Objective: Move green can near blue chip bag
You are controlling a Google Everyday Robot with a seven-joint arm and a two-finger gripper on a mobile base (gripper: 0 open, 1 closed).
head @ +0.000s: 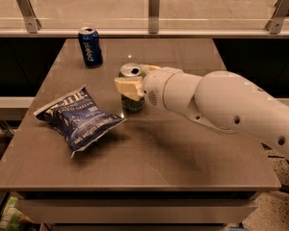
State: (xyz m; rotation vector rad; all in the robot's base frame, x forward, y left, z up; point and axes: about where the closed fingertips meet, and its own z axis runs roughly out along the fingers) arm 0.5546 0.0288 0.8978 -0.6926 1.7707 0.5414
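Observation:
The green can [133, 103] stands upright on the table [183, 153], just right of the blue chip bag [78, 119], with a small gap between them. My gripper [133, 81] reaches in from the right and is opening around the can's upper half. One pale finger [127, 87] crosses the can's front and the other lies behind it. The can's silver top shows above the fingers. The chip bag lies flat at the table's left middle, crinkled, with white lettering.
A dark blue Pepsi can [90, 46] stands upright at the table's back left. My white arm [231, 105] stretches across the right half of the table. A glass barrier with metal posts [154, 4] runs behind the table.

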